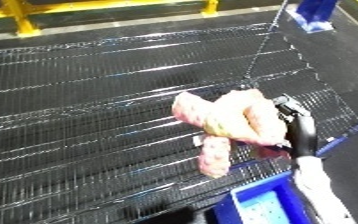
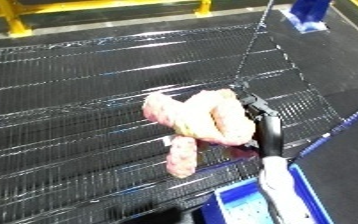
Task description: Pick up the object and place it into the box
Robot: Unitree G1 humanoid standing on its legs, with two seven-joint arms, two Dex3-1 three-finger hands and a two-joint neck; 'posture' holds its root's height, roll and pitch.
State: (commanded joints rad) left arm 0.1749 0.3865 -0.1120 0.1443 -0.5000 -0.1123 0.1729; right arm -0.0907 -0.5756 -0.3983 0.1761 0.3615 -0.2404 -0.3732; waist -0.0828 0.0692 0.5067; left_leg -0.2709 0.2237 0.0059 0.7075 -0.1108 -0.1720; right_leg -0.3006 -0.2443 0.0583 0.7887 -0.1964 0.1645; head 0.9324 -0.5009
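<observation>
**Right hand holding pink object above mesh surface, near bin**

Where the right hand [image 1: 293,120] comes in from the lower right on its white forearm, it has hold of one pink and pale yellow soft object [image 1: 224,125], seemingly a plush toy. Its black fingers [image 2: 257,116] are curled against the object's right side, so the bulk of the object lies to the left of the fingers and touching them. One object only is seen. Its long axis cannot be fixed with certainty: the upper mass spreads left to right, while one narrow limb hangs down toward the lower edge of the view, roughly vertical in the picture. The object is over a dark wire-mesh surface [image 1: 87,100]; whether the hanging limb touches the mesh cannot be told. One blue bin [image 2: 246,207] shows at the lower right, just below the object and beside the forearm. The left hand is not visible in either view.
</observation>
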